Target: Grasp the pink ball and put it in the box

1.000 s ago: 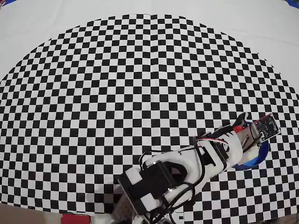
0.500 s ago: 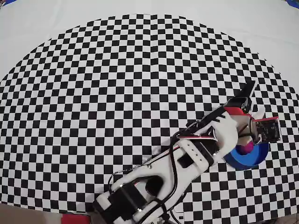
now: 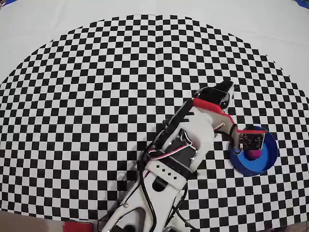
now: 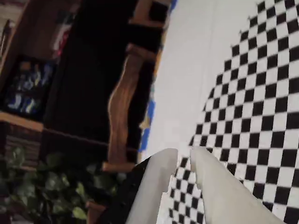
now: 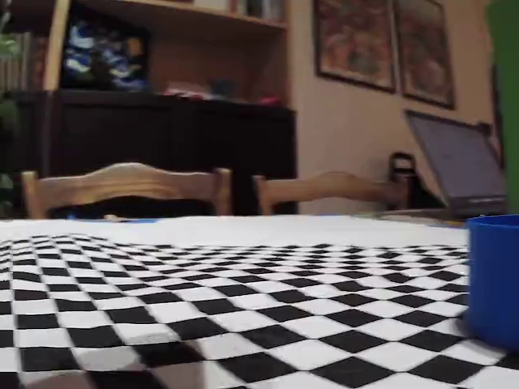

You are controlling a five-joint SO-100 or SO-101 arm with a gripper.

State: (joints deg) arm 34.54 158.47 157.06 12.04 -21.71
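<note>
The pink ball (image 3: 254, 154) lies inside the round blue box (image 3: 269, 155) at the right of the checkered cloth in the overhead view. My gripper (image 3: 244, 139) hangs over the checkered cloth, beyond and left of the box. In the wrist view the gripper (image 4: 183, 154) shows two pale fingers (image 4: 154, 186) with a narrow gap and nothing between them, pointing out over the table edge. The box's blue wall (image 5: 495, 279) stands at the right edge of the fixed view. The ball and the gripper are not seen there.
The black-and-white checkered cloth (image 3: 96, 96) covers the table, with white tabletop beyond it. Wooden chairs (image 5: 126, 182) and a laptop (image 5: 458, 166) stand past the far edge. A red flat piece (image 3: 75, 226) lies by the arm's base.
</note>
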